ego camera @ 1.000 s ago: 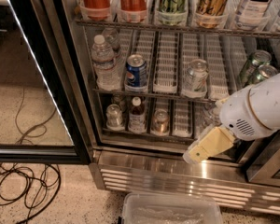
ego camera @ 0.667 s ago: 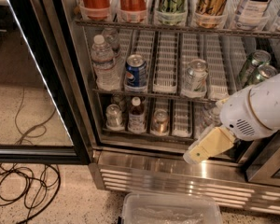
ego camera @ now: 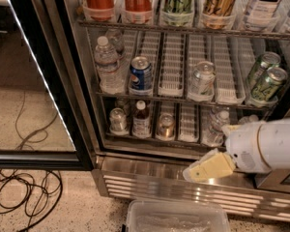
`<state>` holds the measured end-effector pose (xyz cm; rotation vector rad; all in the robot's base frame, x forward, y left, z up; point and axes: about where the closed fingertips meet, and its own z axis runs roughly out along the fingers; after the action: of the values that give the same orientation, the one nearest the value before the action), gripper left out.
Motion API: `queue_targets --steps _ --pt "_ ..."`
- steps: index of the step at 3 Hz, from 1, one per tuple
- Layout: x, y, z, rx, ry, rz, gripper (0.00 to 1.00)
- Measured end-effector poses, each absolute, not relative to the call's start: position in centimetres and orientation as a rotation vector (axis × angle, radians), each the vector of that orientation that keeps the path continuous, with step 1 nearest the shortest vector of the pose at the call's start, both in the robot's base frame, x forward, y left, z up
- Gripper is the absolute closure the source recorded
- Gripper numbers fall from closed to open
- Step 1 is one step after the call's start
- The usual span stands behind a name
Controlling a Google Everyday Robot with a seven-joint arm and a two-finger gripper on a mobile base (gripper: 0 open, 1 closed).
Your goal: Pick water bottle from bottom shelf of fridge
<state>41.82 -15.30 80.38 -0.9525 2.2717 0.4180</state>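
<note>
Water bottle (ego camera: 214, 129) stands upright, cap up; hand (ego camera: 191, 172) just below.

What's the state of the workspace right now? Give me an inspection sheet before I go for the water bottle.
Surface: bottom shelf, wire rack with white slotted lanes.
Job's things: water bottle upright at the right of the bottom shelf, white cap on; fridge open.
Clutter: silver can, brown-drink bottle and second can further left on the same shelf.
Grippers: gripper in front of the steel base, below and slightly left of the water bottle, not touching it.
Cables: black cables loose on the floor, left.
Surroundings: glass door swung open left; plastic bin on the floor below the gripper.
</note>
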Motion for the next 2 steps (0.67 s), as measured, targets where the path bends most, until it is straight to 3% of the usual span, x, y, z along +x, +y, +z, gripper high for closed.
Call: queue_targets --steps 2 --pt "43.0 -14.9 71.8 -0.551 2.088 0.624 0.00"
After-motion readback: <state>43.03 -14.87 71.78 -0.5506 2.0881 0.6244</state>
